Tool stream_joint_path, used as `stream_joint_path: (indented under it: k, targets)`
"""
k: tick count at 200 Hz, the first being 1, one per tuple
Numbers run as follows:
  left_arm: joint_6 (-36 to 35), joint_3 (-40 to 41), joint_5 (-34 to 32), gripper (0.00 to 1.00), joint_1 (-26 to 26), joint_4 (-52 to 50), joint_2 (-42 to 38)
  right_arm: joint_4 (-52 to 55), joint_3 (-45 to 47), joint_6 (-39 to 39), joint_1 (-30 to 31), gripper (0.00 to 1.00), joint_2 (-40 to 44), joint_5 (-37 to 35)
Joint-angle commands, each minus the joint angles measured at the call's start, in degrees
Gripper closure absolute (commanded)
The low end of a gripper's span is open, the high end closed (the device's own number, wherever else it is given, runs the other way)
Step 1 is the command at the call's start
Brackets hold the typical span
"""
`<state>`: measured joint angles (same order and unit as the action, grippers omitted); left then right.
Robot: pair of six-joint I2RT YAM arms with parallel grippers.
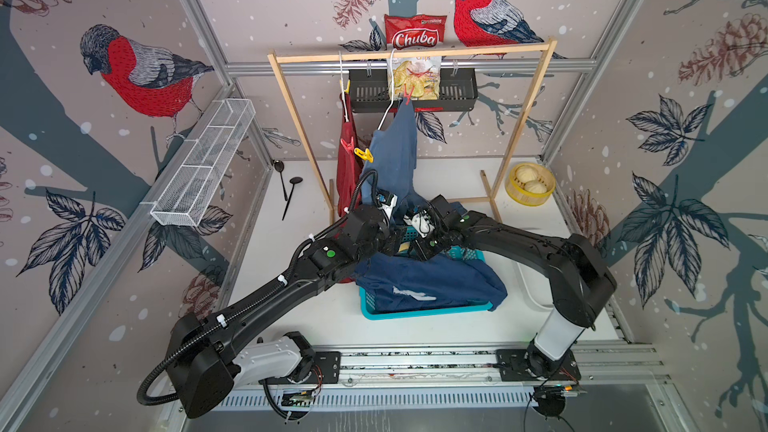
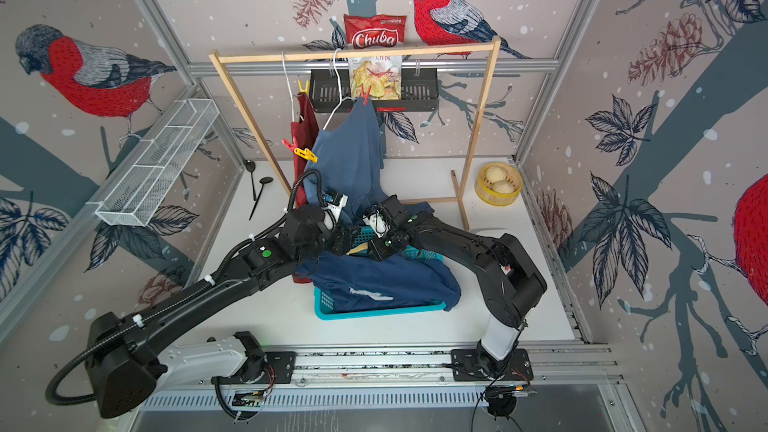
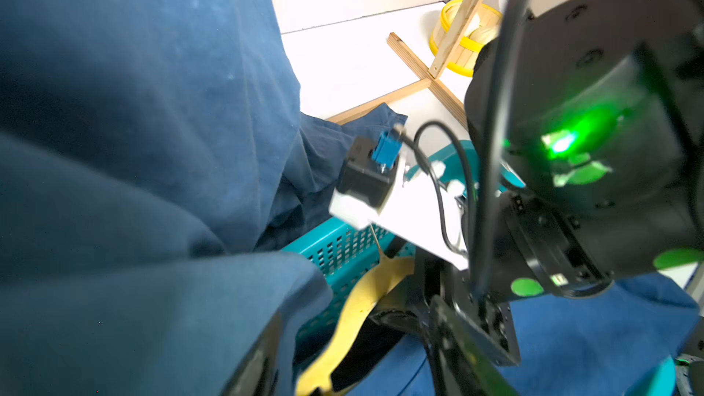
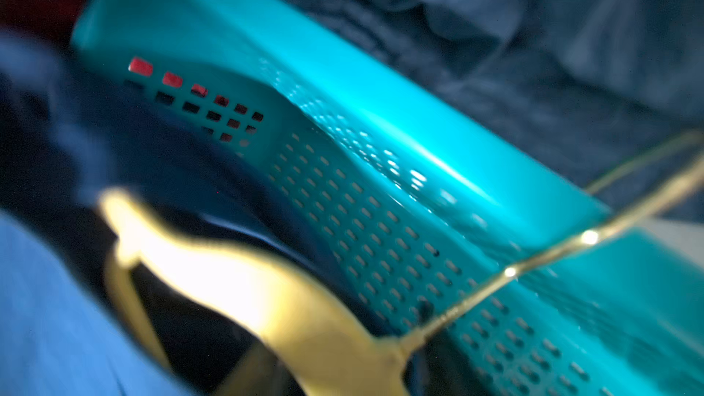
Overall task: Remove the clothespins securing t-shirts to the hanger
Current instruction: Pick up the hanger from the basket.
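Note:
On the rack, a dark red t-shirt (image 1: pixel 347 168) carries a yellow clothespin (image 1: pixel 344 86) at its top and a red one (image 1: pixel 347 144) beside a yellow one (image 1: pixel 363 154) lower down. A red clothespin (image 1: pixel 408 95) pins the blue t-shirt (image 1: pixel 395 147) to a white hanger (image 1: pixel 384 116). A navy printed t-shirt (image 1: pixel 436 284) fills the teal basket (image 1: pixel 415 310). Over it, a yellow hanger (image 3: pixel 358 310) runs between the wide jaws of my left gripper (image 3: pixel 354 356), which is open. My right gripper (image 4: pixel 343 356) is closing on that hanger (image 4: pixel 236 280) near its wire hook.
The wooden rack (image 1: pixel 411 54) stands at the back, with a black wall basket (image 1: pixel 457 93) and chip bags behind it. A yellow steamer of buns (image 1: pixel 530 184) sits at the back right. Two black spoons (image 1: pixel 286 193) lie at the back left, under a white wire shelf (image 1: pixel 203 164).

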<state>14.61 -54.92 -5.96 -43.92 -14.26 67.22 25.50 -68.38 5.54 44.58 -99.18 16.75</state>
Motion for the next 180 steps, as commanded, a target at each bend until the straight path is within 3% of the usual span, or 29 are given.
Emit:
stream_joint_path:
  k: [1, 30, 53, 91, 132, 180]
  targets:
    - [-0.87, -1.58, -1.46, 0.41, 0.24, -0.70, 0.19, 1.36, -1.05, -2.55, 0.80, 0.79, 0.85, -6.22]
    - [-6.42, -7.66, -5.56, 0.39, 1.22, -5.68, 0.45, 1.25, -0.29, -6.45, 2.71, 0.94, 6.83, -11.58]
    - [-8.78, -12.16, -3.99, 0.39, 3.89, -7.61, -0.39, 1.31, 1.19, -11.75, 4.94, 1.00, 13.15, -14.56]
    - [-10.15, -13.58, 1.23, 0.38, 5.67, -4.76, -4.23, 5.66, 1.05, -18.85, 8.30, 1.00, 20.72, -16.75]
    - [-19.92, -13.61, 8.28, 0.38, 5.66, -2.62, -10.42, 12.43, -2.97, -24.24, 11.41, 1.00, 25.40, -12.22]
    - [-26.39, -13.46, 16.91, 0.37, 5.69, 2.65, -17.31, 24.37, -13.18, -25.40, 14.64, 1.00, 25.45, -13.40]
